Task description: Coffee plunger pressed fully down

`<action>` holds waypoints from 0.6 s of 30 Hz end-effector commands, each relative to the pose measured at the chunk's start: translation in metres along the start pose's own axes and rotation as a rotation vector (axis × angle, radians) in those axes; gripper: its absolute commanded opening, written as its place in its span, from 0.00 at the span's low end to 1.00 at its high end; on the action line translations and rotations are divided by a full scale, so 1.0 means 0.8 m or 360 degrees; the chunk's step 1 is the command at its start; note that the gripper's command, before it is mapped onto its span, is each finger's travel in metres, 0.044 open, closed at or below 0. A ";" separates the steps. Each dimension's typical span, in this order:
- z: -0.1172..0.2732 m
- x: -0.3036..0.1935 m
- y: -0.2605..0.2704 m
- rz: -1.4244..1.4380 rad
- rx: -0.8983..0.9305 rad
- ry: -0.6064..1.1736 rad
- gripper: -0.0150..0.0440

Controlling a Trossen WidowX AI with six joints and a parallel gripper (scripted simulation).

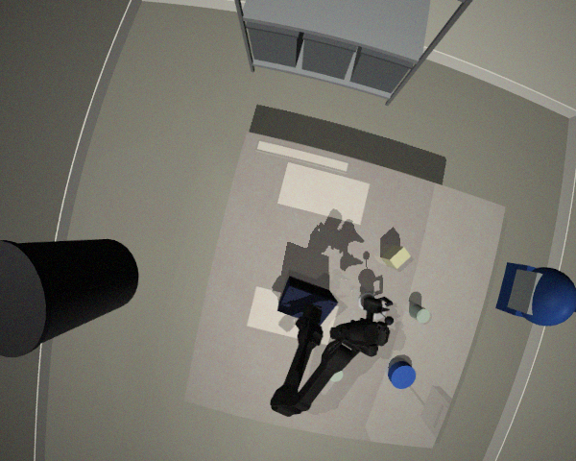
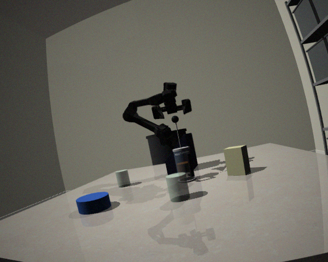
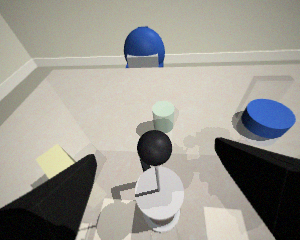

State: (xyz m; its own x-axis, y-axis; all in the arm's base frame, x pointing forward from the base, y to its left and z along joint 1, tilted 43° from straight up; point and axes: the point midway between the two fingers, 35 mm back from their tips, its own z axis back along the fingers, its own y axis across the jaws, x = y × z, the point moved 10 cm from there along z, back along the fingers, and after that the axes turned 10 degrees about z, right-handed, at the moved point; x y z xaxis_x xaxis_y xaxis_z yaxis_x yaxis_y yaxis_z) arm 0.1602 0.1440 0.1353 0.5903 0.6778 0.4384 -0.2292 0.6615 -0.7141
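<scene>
Black gripper [image 2: 171, 109] spread wide, empty, hovering just above plunger knob [image 2: 174, 119]. Coffee press [image 2: 182, 162] upright mid-table; pale cylinder [image 2: 177, 186] near at 6 o'clock, yellow block [image 2: 236, 160] apart at 3.

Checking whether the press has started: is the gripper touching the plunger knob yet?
Apart. The exterior view shows the open gripper hanging above the plunger knob with wall visible between them; in the wrist view the knob sits between both fingers, touching neither.
</scene>
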 end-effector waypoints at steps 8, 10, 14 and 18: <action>-0.022 -0.004 0.002 0.0025 0.0003 0.0011 1.00; -0.026 -0.004 0.001 0.0026 0.0001 0.0009 1.00; -0.032 -0.004 0.001 0.0027 -0.0002 0.0007 1.00; -0.033 -0.004 0.001 0.0027 -0.0002 0.0007 0.87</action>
State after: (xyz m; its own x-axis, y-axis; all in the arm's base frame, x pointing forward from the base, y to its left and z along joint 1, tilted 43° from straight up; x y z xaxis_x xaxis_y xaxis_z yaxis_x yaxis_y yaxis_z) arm 0.1787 0.1347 0.1227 0.5878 0.6799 0.4385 -0.2256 0.6582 -0.7182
